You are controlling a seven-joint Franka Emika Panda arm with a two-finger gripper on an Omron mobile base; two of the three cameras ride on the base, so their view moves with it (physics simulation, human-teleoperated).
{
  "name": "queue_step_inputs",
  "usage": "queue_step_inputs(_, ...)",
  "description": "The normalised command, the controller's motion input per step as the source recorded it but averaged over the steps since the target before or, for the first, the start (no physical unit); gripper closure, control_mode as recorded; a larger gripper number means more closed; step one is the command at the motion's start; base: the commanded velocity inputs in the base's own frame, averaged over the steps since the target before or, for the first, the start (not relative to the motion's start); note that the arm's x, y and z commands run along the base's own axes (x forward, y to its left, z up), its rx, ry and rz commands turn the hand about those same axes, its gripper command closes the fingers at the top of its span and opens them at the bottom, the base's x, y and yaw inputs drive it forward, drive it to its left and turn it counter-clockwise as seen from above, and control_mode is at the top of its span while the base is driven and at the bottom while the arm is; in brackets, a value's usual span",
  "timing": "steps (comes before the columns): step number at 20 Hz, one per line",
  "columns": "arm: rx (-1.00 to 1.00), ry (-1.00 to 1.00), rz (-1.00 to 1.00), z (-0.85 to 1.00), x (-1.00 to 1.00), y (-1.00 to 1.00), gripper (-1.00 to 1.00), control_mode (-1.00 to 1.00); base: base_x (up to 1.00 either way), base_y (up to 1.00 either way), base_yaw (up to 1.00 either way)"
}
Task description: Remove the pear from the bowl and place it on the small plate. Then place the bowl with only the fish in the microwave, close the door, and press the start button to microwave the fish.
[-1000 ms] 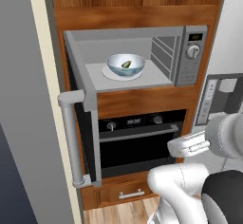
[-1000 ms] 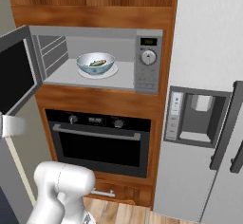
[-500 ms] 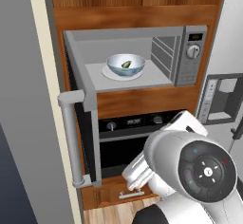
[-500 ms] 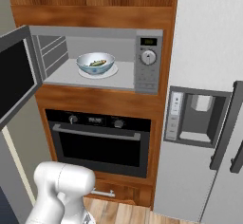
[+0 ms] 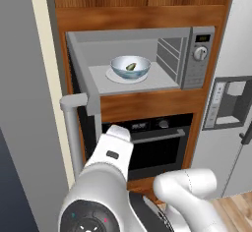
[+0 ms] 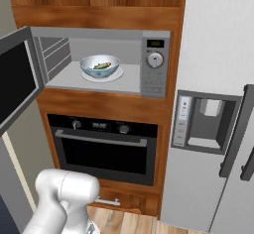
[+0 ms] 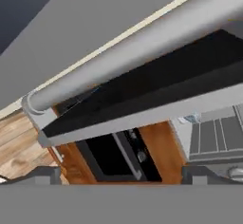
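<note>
The microwave (image 5: 147, 59) stands open in the wooden cabinet wall, and the bowl (image 5: 130, 67) sits inside it on a flat white disc (image 5: 114, 76), near the middle of the cavity floor. The fish (image 6: 101, 66) lies in the bowl as a small olive-green shape; in the right base view it points roughly from 8 to 2 o'clock. The door (image 6: 17, 82) is swung wide out to the left, at about 9 o'clock from the bowl in the right base view, with its dark glass facing the room. In the left base view the door is seen almost edge-on, and its long silver bar handle (image 5: 74, 128) stands upright at 7 o'clock from the bowl. The control panel (image 6: 155, 67) with a display and a round knob is at 3 o'clock from the bowl. Below the microwave is a black oven (image 6: 106, 148) with a horizontal handle. In the hand view the gripper (image 7: 121, 173) has its two dark finger tips spread wide apart, holding nothing, and the bar handle crosses the picture just above them from 8 to 2 o'clock, not touching
</note>
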Motion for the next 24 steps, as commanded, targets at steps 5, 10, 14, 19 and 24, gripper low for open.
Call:
queue_step_inputs(5,-0.33,0.09,0.1,-0.42,0.33,0.97,-1.0,-1.0,0.0,0.0,0.0)
queue_step_inputs(10,-0.25,0.13,-0.01,-0.46,0.34,0.66,-1.0,-1.0,0.0,0.0,0.0)
queue_step_inputs(14,-0.09,0.07,0.0,-0.29,0.3,0.2,-1.0,-1.0,0.0,0.0,0.0)
queue_step_inputs(19,-0.03,-0.07,0.0,-0.04,-0.08,0.02,-1.0,-1.0,0.0,0.0,0.0)
queue_step_inputs(24,-0.06,0.04,0.0,-0.01,0.38,0.17,-1.0,-1.0,0.0,0.0,0.0)
